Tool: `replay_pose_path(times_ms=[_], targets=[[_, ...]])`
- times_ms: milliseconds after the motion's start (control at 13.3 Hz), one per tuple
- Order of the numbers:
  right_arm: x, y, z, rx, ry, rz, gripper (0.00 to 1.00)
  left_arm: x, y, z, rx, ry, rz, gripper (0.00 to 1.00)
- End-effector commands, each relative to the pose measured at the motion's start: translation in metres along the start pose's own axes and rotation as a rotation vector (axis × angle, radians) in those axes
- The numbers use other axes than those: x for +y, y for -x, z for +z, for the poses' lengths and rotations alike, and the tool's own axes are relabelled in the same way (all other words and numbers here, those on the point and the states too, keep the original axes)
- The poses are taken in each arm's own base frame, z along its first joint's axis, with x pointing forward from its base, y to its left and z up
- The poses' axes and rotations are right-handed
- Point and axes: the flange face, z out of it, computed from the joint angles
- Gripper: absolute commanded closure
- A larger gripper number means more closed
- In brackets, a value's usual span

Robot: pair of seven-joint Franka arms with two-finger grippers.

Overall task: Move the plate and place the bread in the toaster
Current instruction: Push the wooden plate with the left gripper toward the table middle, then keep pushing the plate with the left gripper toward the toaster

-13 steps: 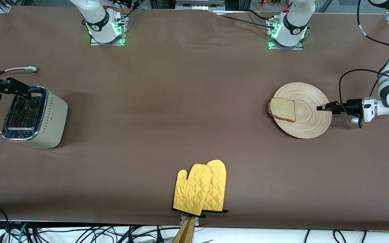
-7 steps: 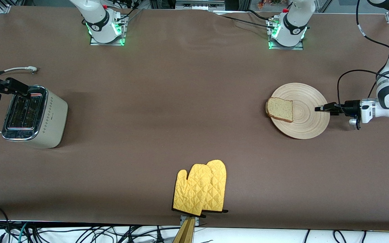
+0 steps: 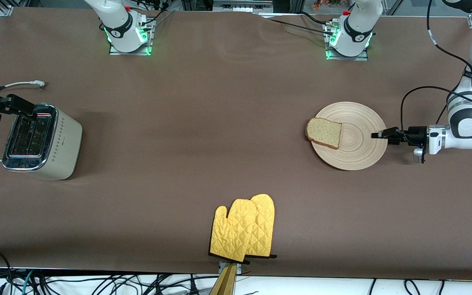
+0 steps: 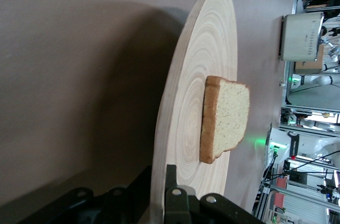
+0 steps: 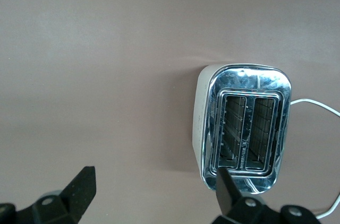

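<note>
Both arms have glossy white shells with dark grey joint bands. Each base (image 3: pixel 128 30) sits on a metal plate lit green at the edge, with a small red fitting above it. The left arm (image 3: pixel 471 123) carries looping black cables along its links. The left gripper (image 3: pixel 379 135) is black on a white-and-silver wrist block; the right gripper (image 5: pixel 154 195) has black fingers with screw heads showing.

1. A pair of yellow quilted oven mitts (image 3: pixel 244 231) lies overlapped at the brown bench's (image 3: pixel 203 135) front edge.
2. Loose cables (image 3: pixel 96 282), possibly power leads, run below that edge.
</note>
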Motion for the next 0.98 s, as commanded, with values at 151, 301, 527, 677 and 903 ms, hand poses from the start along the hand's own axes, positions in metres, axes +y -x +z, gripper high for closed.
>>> replay_pose_path(times_ms=[151, 301, 527, 677, 903], targets=[[0.002, -0.001, -0.004, 0.001, -0.013, 0.006, 0.0, 0.036, -0.023, 0.02, 0.031, 0.091, 0.0, 1.0], [0.002, -0.001, -0.004, 0.001, -0.013, 0.006, 0.0, 0.048, -0.032, 0.031, 0.035, 0.12, -0.011, 1.0], [0.003, -0.001, -0.004, 0.001, -0.013, 0.008, 0.0, 0.077, -0.054, 0.072, 0.03, 0.185, -0.019, 1.0], [0.002, -0.001, -0.004, 0.001, -0.013, 0.006, 0.0, 0.101, -0.07, 0.105, 0.016, 0.221, -0.017, 1.0], [0.002, -0.001, -0.004, 0.001, -0.013, 0.006, 0.0, 0.126, -0.087, 0.145, 0.035, 0.271, -0.065, 1.0]])
